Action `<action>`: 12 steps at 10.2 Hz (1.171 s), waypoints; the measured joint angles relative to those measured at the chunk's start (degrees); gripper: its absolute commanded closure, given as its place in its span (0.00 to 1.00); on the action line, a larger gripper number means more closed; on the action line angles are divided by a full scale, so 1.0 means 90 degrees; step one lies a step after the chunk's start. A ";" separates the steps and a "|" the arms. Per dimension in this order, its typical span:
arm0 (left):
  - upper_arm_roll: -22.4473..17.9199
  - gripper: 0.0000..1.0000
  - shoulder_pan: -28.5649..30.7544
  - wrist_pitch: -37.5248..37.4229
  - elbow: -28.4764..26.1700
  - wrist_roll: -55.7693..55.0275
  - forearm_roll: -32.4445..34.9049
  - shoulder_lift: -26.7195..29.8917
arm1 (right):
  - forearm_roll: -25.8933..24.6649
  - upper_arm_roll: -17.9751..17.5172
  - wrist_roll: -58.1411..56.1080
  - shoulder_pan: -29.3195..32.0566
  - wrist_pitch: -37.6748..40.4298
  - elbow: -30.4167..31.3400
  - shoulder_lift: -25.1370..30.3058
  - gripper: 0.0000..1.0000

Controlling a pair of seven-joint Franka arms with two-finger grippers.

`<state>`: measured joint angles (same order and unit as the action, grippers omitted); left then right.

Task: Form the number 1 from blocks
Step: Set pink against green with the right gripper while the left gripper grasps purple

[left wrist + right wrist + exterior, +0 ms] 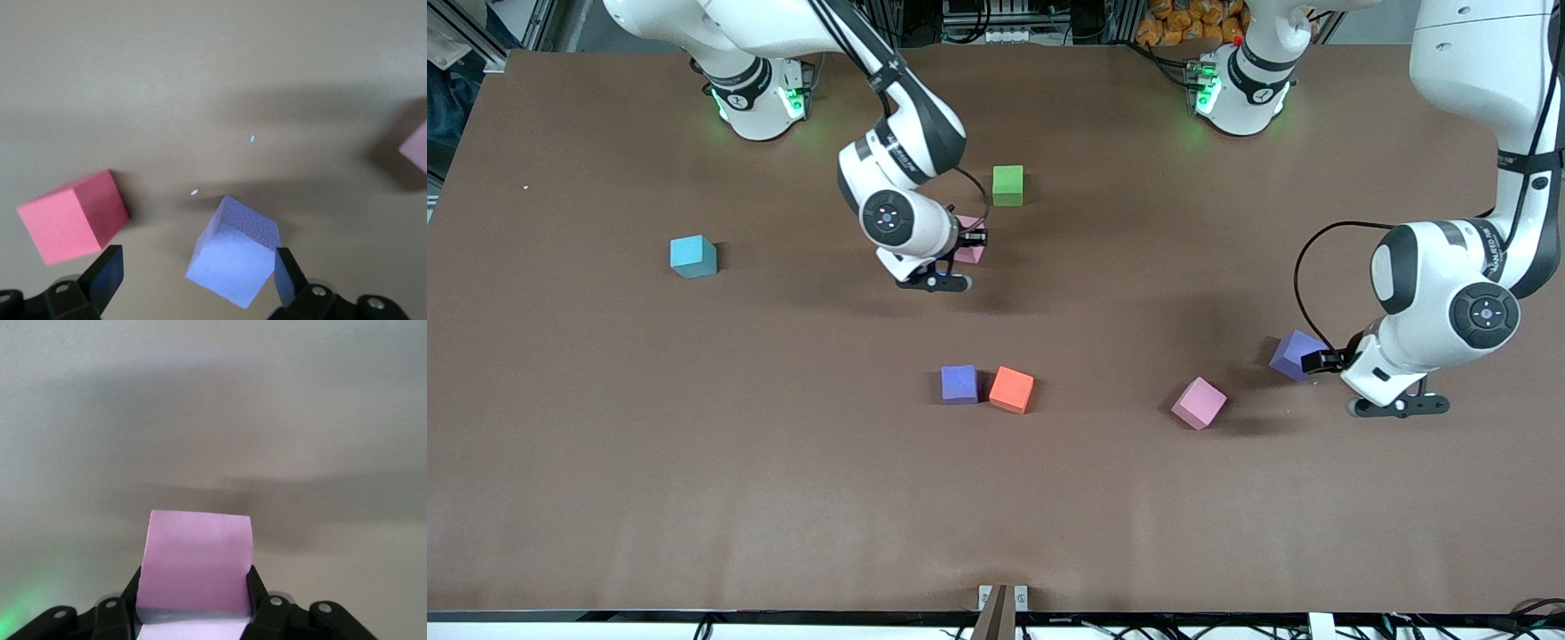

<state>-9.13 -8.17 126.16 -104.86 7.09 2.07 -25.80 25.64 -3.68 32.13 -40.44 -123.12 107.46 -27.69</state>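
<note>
A light blue cube (693, 256) is seen toward the right arm's end of the brown table (694, 462), well apart from an orange-red cube (1011, 389) (72, 217) that is set nearer to the front camera, around the table's middle.

Brown table (605, 462): green (1008, 185), blue (693, 256), orange (1011, 389), purple, pink cubes.

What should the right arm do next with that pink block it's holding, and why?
Probably carry it a little nearer the front camera than the green block and set it down in line. The right gripper is shut on the pink block, and a 1 needs a straight column.
</note>
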 measured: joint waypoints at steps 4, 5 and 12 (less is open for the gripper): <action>0.0002 0.00 -0.0007 0.0027 -0.0031 0.2192 -0.0012 -0.0031 | 0.0003 0.0010 0.0005 -0.0422 -0.0004 -0.0546 -0.0519 0.44; 0.0011 0.00 -0.0020 0.0094 -0.0105 0.2576 -0.0032 -0.0055 | 0.0004 0.0011 0.0005 -0.0470 -0.0007 -0.0580 -0.0566 0.44; 0.0016 0.00 -0.0093 0.0707 -0.0735 0.3482 -0.0733 -0.0150 | 0.0115 0.0009 0.0021 -0.0903 0.0015 -0.0622 -0.0745 0.44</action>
<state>-8.98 -9.00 132.53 -111.48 38.43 -4.53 -27.15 26.68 -3.59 32.31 -48.57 -122.99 101.86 -34.40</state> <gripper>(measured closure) 0.000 0.396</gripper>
